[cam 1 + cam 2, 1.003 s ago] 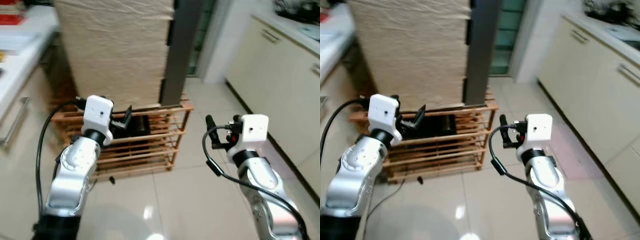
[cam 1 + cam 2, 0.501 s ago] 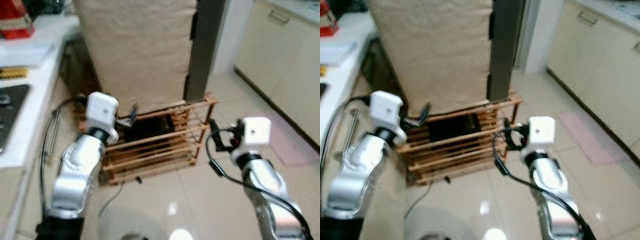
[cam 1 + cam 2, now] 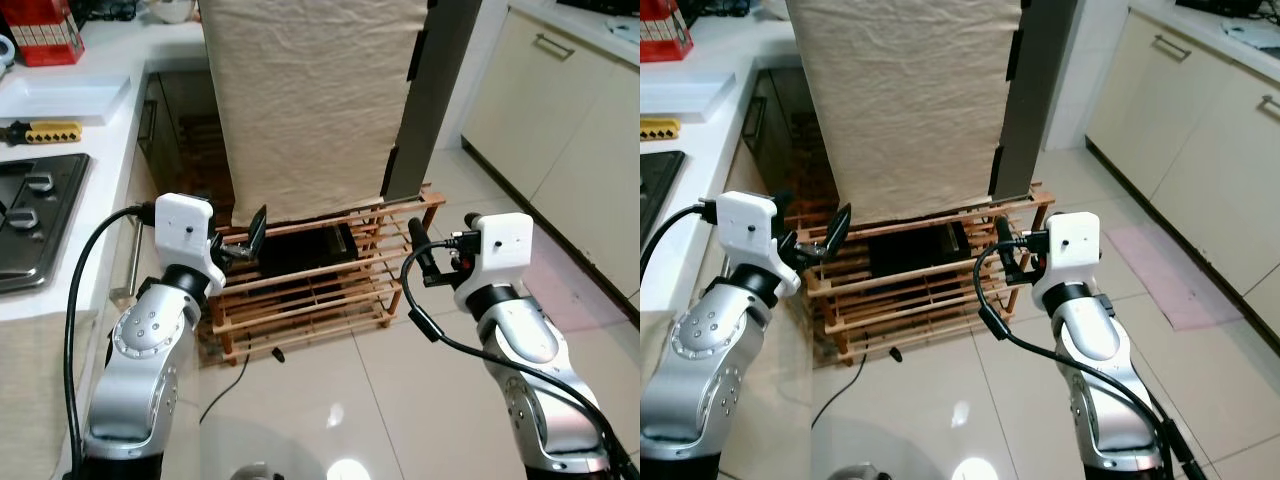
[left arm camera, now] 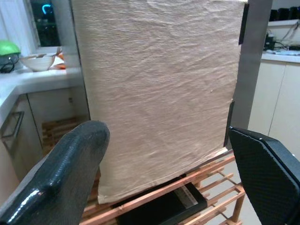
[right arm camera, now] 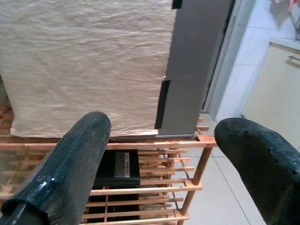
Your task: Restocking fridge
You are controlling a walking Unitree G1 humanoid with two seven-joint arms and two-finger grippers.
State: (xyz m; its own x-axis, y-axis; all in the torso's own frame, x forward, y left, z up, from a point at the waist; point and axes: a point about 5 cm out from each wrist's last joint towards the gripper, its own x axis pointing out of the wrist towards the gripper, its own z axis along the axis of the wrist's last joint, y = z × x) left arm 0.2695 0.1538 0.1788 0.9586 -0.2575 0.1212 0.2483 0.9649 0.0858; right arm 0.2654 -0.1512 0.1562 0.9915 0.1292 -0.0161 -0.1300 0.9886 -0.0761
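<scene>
At twelve o'clock I see a wooden slatted rack (image 3: 310, 285) on the tiled floor (image 3: 330, 410), with a black box (image 3: 305, 250) on its upper shelf. At ten o'clock, a white counter (image 3: 60, 100) holds a gas hob (image 3: 30, 220) and red carton (image 3: 45, 30). Cream cabinets (image 3: 570, 130) stand at two o'clock.

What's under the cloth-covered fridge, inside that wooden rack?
The fridge stands on a slatted wooden rack. A flat black box with a white label lies on its upper shelf; a black cable trails out underneath. The cloth hides the fridge's front.
</scene>
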